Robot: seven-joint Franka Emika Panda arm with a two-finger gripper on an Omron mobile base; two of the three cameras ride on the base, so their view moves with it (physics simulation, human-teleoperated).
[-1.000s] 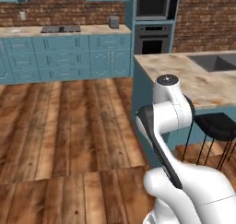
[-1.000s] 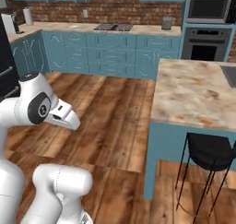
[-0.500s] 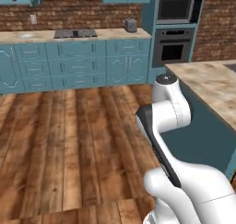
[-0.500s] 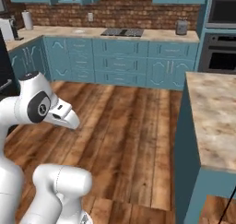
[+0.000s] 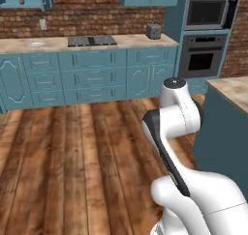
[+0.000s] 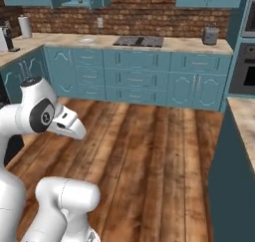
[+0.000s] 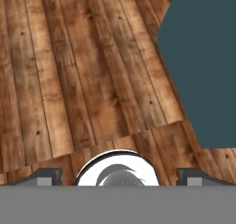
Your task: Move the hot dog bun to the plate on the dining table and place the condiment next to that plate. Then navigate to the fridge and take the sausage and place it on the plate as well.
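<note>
1. Hand view looks down on a wooden plank floor (image 7: 69, 71); the gripper (image 7: 119, 176) shows as two dark finger tips (image 7: 46, 176) standing wide apart at the bottom, spread, with nothing between them.
2. A flat teal panel (image 7: 203, 66) fills the upper right of that view, standing on the planks; it matches the teal base of the dining table.
3. Left base view: the white arm (image 5: 177, 118) rises folded from the lower right, its upper joint near the middle of the picture.
4. At the right edge the dining table (image 5: 232, 91) shows one corner of its beige stone top over the teal base, just beside the arm.
5. Along the far brick wall runs a counter (image 5: 87, 44) with teal cabinets beneath; a black cooktop (image 5: 91, 40) lies on it and a grey toaster (image 5: 154, 31) stands near its right end.
6. A built-in oven (image 5: 203, 60) with a microwave (image 5: 207, 11) above it sits to the right of that counter.
7. Right base view: the arm's elbow (image 6: 42, 114) stands at the left; a paper towel roll (image 6: 25, 27) stands upright on the far counter's left end, and the table's corner sits at the right edge.
8. Bun, plate, condiment, sausage: I cannot tell where they are from these pictures.
</note>
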